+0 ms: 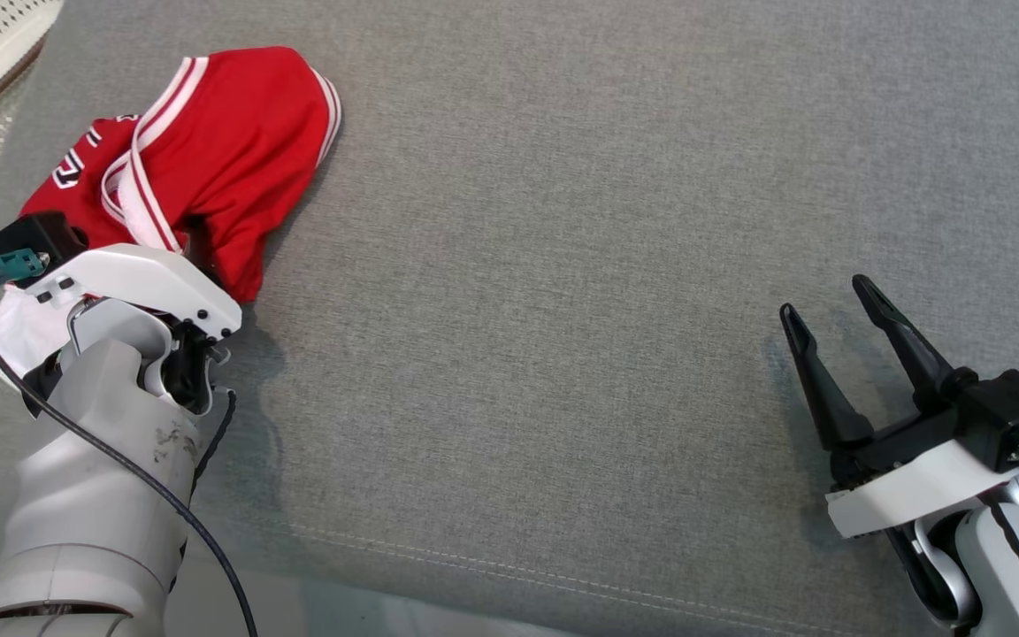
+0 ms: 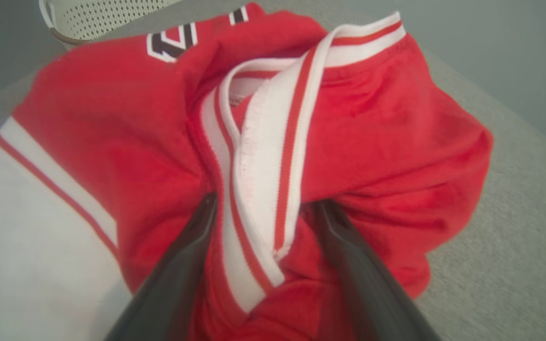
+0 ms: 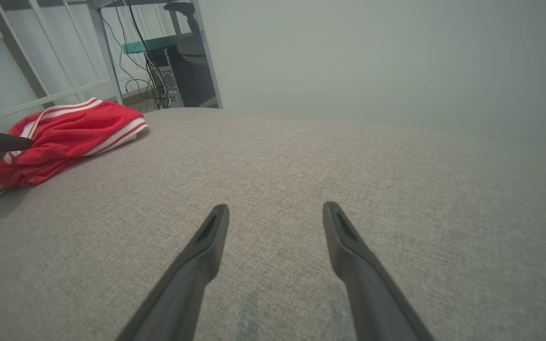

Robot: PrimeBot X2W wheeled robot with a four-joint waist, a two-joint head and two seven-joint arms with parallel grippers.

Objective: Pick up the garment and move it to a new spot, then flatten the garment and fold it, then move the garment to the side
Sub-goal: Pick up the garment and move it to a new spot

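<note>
Grey cushion (image 1: 563, 265) | garment (image 1: 235, 150) bunched at ten o'clock | left gripper (image 2: 263, 208) nearer, jaws wide astride its folds, nothing clamped | right gripper (image 1: 821, 296) at four o'clock, wide, empty

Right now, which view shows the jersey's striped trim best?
Left wrist view: the trim is close up, its red stripe plain. The head view shows it smaller, partly hidden by the left arm. The right wrist view shows it far off, small.

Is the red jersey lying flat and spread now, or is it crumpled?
Crumpled. The red jersey sits bunched in a heap on the grey cushion; its white striped trim twists over deep folds.
</note>
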